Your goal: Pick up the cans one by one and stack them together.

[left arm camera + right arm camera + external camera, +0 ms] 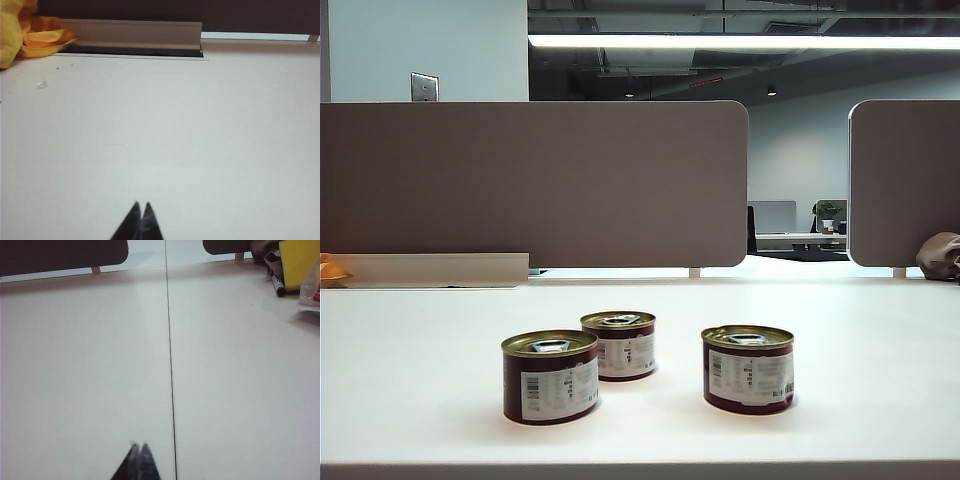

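Three cans stand upright on the white table (410,380) in the lower middle of the exterior view, lids up, none stacked. The left can (550,377) sits nearest the camera, the middle can (619,345) just behind and beside it, and the right can (748,368) stands apart from both. Each has dark maroon sides, a gold pull-tab lid and a white barcode label facing the camera; the print is too small to read.

The left gripper (141,206) is closed on nothing above bare table, with a yellow cloth (20,32) in that view's upper left corner. The right gripper (138,446) is likewise closed and empty, beside a thin dark seam (170,365) in the tabletop.
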